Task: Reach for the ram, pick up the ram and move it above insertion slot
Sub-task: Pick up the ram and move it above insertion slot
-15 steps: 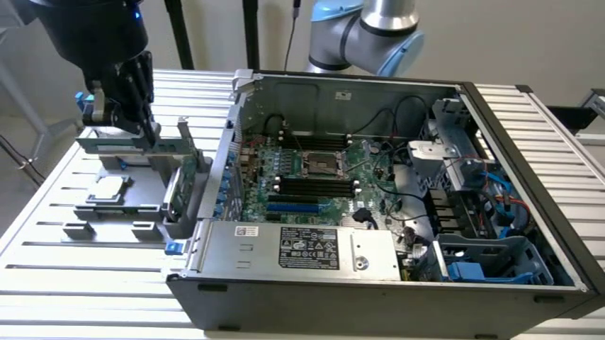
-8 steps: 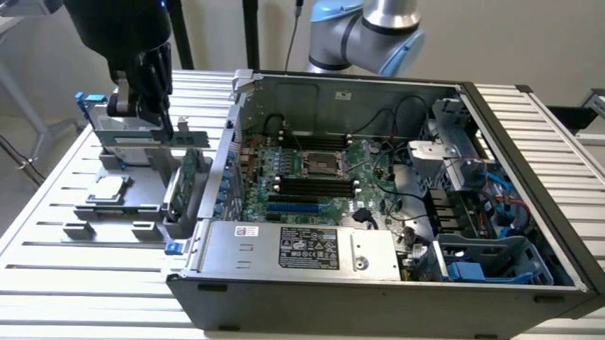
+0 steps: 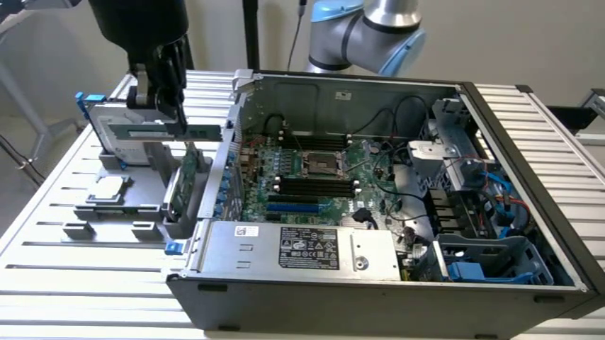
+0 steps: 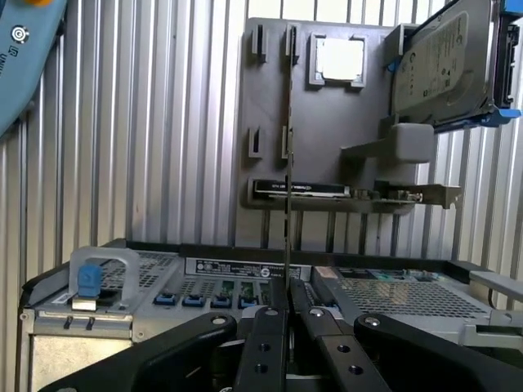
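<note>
Toward the upper left of the exterior view, I had the gripper (image 3: 159,95) hanging over the grey holder tray (image 3: 104,212) on the slatted desk (image 3: 57,283), its jaws drawn narrow on the ram (image 3: 166,132). The green stick sat level beneath the fingers, lifted clear of the tray and to the left of the open computer case (image 3: 378,198), well short of the dark memory slots (image 3: 317,188) on the motherboard.

At the bottom centre of the wrist view, the two black fingers (image 4: 265,343) pinched the ram (image 4: 288,139), which ran edge-on up the frame as a thin dark line. Behind it lay the tray (image 4: 270,98) with the hard drive (image 4: 445,65) at upper right.

I judged the ram light and stiff, but thin and fragile: its chips and contact edge would not bear squeezing or knocks. The grip on its flat faces near the middle seemed right to me, since a hold near one end would let it tilt.
</note>
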